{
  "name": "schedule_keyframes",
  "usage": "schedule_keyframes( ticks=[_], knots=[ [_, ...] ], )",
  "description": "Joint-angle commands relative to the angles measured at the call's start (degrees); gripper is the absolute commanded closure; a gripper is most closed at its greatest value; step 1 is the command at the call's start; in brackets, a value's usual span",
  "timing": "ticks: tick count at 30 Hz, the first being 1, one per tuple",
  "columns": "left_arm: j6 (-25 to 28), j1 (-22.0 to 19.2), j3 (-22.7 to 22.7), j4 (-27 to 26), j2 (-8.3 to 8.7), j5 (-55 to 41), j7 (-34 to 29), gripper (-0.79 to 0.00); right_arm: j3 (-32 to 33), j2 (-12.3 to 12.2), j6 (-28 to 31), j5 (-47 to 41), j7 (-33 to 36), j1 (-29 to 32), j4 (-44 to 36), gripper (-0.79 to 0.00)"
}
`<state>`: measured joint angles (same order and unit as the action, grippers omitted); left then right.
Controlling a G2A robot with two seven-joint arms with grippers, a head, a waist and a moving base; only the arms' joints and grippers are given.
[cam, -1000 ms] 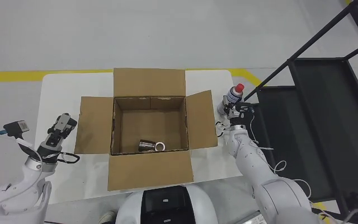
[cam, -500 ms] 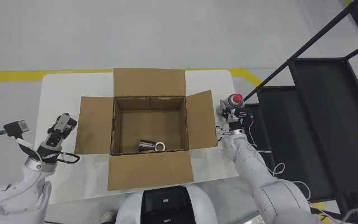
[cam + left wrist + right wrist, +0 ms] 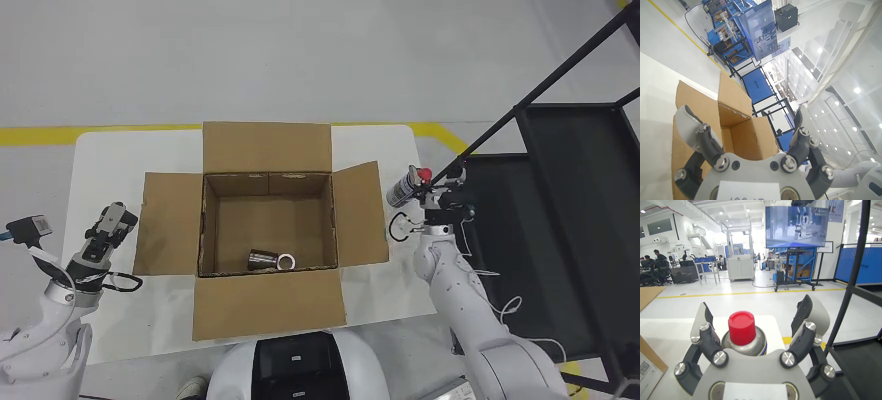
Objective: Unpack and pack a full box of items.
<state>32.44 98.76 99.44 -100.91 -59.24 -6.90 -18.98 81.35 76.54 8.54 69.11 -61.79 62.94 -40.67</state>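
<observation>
An open cardboard box (image 3: 268,215) sits mid-table with its flaps spread, and a small metal cup (image 3: 268,261) lies on its side on the box floor near the front wall. A silver spray can with a red cap (image 3: 408,186) (image 3: 742,326) is on the table just right of the box's right flap. My right gripper (image 3: 432,186) (image 3: 755,304) is open around the can, which sits close to one finger and apart from the other. My left gripper (image 3: 107,226) (image 3: 742,111) is open and empty, left of the box (image 3: 738,130).
A black metal rack (image 3: 560,200) stands right beside the table's right edge, with a slanted black bar (image 3: 853,275) close to my right gripper. White table (image 3: 110,160) shows bare on the far left and along the front.
My right gripper has let go of the spray can and shifted slightly right and up. The can now sits lower, by the box flap. The left arm is still.
</observation>
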Motion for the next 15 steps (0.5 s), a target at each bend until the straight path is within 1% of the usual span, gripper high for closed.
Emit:
schedule_keyframes(
  ticks=[1, 5, 7, 8, 9, 11, 12, 13, 14, 15],
  knots=[
    [0.0, 0.0, 0.0, 0.0, 0.0, 0.0, 0.0, -0.785, 1.9, -0.7, -0.5, 0.3, 2.0, 2.3, -6.5, -0.785],
    [0.0, 0.0, 0.0, 0.0, 0.0, 0.0, 0.0, -0.785, 5.7, -2.2, 0.5, 2.5, 10.9, 8.8, -22.4, -0.785],
    [0.0, 0.0, 0.0, 0.0, 0.0, 0.0, 0.0, -0.785, 7.6, -2.9, 1.5, 3.6, 16.7, 12.6, -31.5, -0.785],
    [0.0, 0.0, 0.0, 0.0, 0.0, 0.0, 0.0, -0.785, 8.8, -3.3, 2.5, 4.9, 21.0, 15.1, -37.5, -0.785],
    [0.0, 0.0, 0.0, 0.0, 0.0, 0.0, 0.0, -0.785, 9.4, -3.5, 2.9, 5.6, 23.0, 16.3, -40.4, -0.785],
    [0.0, 0.0, 0.0, 0.0, 0.0, 0.0, 0.0, -0.785, 10.8, -4.1, 6.3, 7.2, 32.5, 20.2, -49.7, -0.785],
    [0.0, 0.0, 0.0, 0.0, 0.0, 0.0, 0.0, -0.785, 11.3, -4.3, 7.0, 8.6, 34.9, 21.1, -52.3, -0.785],
    [0.0, 0.0, 0.0, 0.0, 0.0, 0.0, 0.0, -0.785, 11.7, -4.6, 8.8, 10.0, 38.3, 22.6, -55.8, -0.785],
    [0.0, 0.0, 0.0, 0.0, 0.0, 0.0, 0.0, -0.785, 12.2, -5.0, 11.7, 11.9, 43.2, 24.2, -60.1, -0.785],
    [0.0, 0.0, 0.0, 0.0, 0.0, 0.0, 0.0, -0.785, 12.5, -5.2, 13.0, 13.7, 45.3, 24.8, -62.3, -0.785]
  ],
)
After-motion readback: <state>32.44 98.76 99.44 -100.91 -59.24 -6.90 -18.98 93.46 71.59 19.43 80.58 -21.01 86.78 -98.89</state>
